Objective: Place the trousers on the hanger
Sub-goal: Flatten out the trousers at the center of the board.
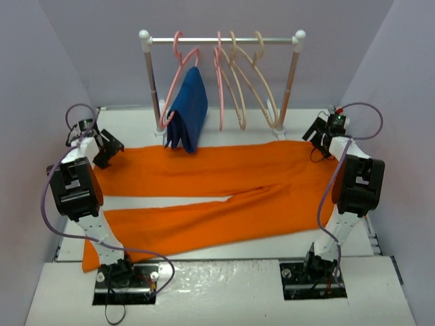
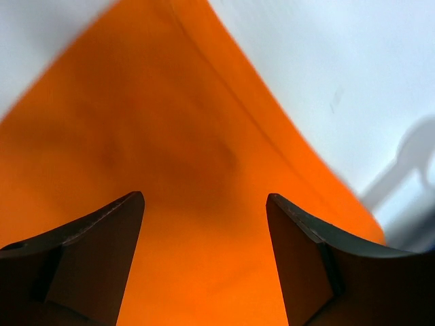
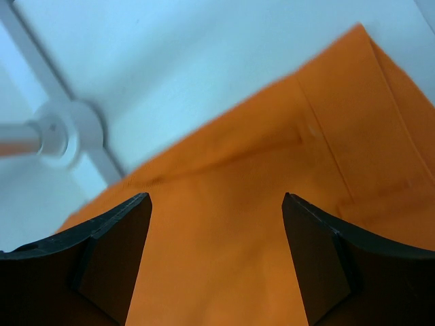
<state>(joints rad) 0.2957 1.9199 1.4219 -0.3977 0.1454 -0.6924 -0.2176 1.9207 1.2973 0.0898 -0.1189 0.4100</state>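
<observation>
Lying flat on the table (image 1: 224,252), trousers (image 1: 224,173) remain ungrasped; left gripper (image 2: 204,197) and right gripper (image 3: 216,197) hover above, jaws spread. Hanger (image 1: 259,47) waits, unused.

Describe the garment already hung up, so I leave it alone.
On the clothes rail at the far side of the table, look to the left end. A dark blue garment hangs folded over a pink hanger there. It is the only cloth on the rail: the other hangers are bare, and the orange trousers lie flat on the table.
</observation>
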